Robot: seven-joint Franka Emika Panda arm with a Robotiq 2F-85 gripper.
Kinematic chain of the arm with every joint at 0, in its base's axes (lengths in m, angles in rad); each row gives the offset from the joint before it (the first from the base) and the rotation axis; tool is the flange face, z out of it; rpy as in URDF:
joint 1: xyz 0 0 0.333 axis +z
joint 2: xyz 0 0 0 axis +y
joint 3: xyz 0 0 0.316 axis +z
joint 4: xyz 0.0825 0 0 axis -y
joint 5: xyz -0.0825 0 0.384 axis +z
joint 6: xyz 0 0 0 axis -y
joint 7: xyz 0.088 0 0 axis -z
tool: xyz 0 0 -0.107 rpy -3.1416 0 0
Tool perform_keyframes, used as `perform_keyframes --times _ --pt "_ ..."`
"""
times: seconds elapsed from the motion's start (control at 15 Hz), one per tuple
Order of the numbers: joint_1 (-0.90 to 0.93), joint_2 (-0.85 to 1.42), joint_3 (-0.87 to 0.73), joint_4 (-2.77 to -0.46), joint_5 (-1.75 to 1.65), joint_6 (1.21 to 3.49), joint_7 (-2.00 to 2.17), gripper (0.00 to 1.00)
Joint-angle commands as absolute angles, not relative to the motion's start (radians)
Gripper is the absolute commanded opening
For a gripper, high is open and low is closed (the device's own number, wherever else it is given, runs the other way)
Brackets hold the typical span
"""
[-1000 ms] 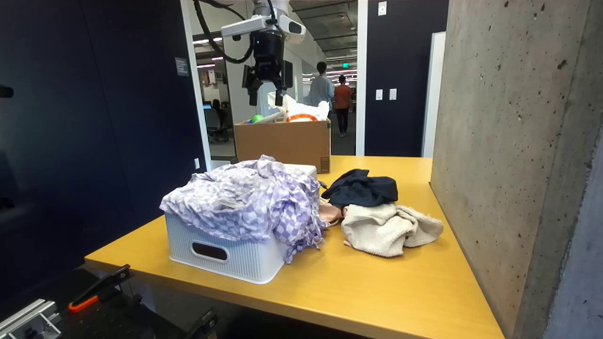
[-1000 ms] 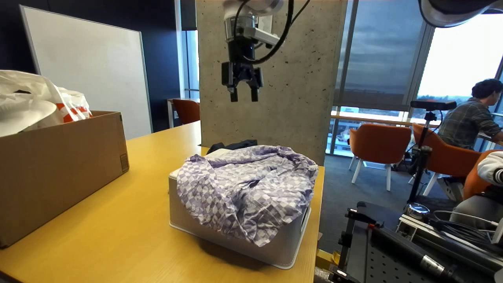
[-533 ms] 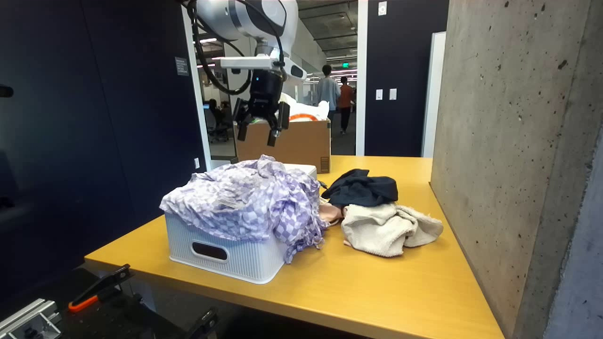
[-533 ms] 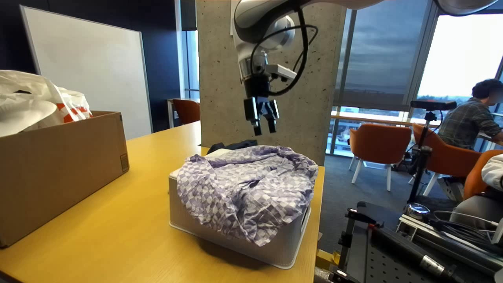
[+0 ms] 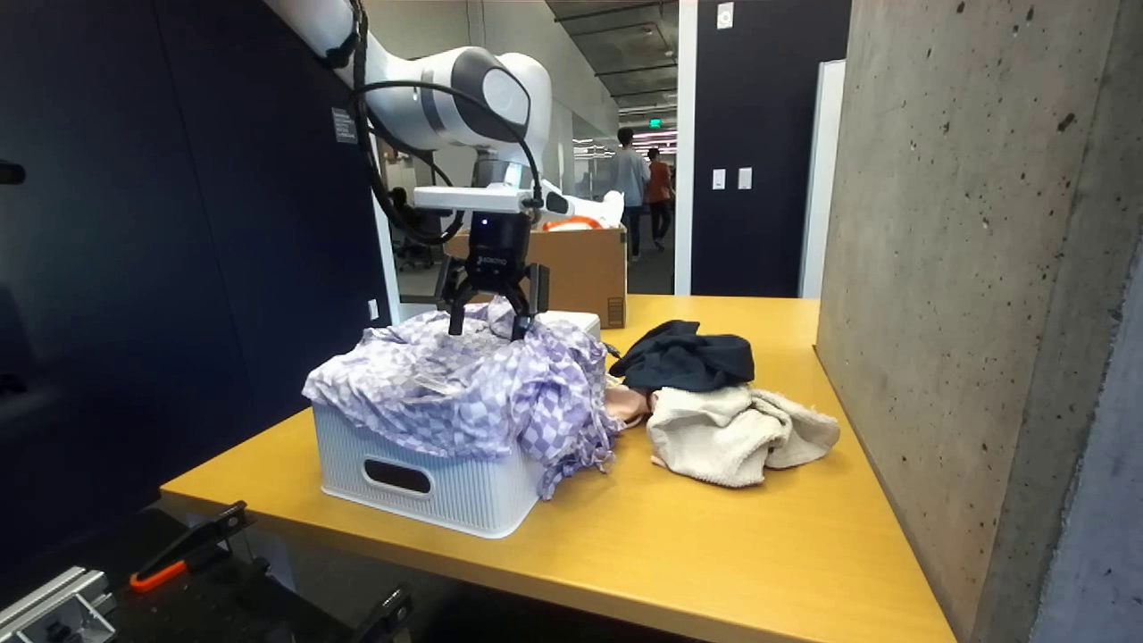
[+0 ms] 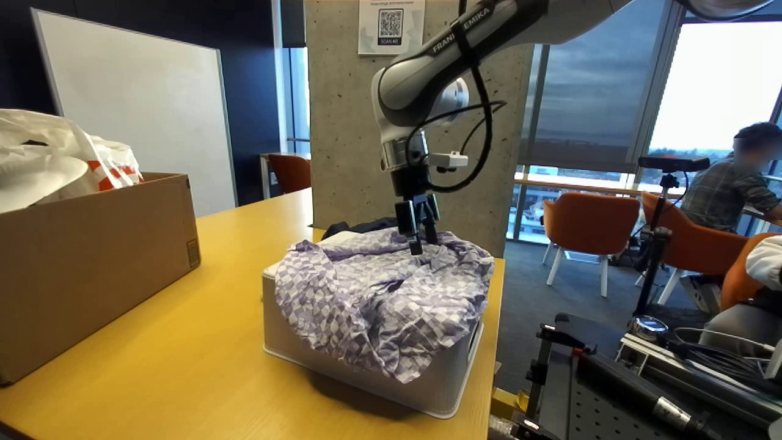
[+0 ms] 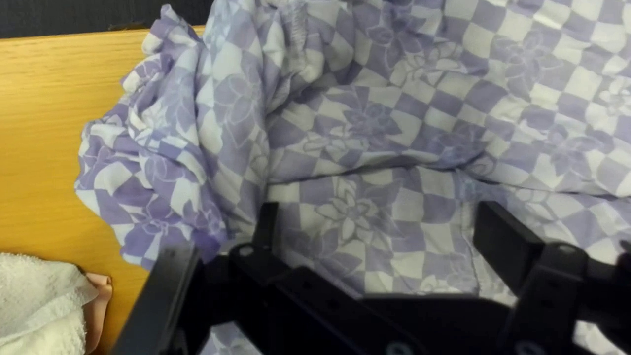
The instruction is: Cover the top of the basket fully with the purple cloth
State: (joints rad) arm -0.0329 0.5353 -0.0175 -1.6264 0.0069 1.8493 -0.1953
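Observation:
The purple and white checked cloth (image 5: 446,402) lies crumpled over the top of the light ribbed basket (image 5: 464,491). It hangs over the sides, and a corner of the basket's top shows bare at the back. In an exterior view the cloth (image 6: 391,299) also drapes down the wall of the basket (image 6: 287,339), whose left top corner is uncovered. My gripper (image 5: 488,333) is open and points down just over the cloth, also in an exterior view (image 6: 423,245). In the wrist view the open gripper (image 7: 374,222) has cloth (image 7: 365,133) below and between its fingers; touching cannot be told.
A beige towel (image 5: 732,438), a black cloth (image 5: 688,357) and a pinkish piece (image 5: 625,404) lie beside the basket on the yellow table (image 5: 679,554). A cardboard box (image 5: 571,268) with white bags stands behind. A concrete pillar (image 5: 946,268) borders the table.
My gripper has come down from high above the basket to just over the cloth, staying open. The cloth and basket have not moved.

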Motion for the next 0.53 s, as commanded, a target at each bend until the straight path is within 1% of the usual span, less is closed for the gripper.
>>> perform_keyframes --times 0.0,0.47 --pt "-0.039 0.525 -0.003 -1.636 0.002 1.849 -0.191 1.00" --pt "-0.008 0.421 0.006 -1.707 -0.037 1.875 -0.185 1.00"
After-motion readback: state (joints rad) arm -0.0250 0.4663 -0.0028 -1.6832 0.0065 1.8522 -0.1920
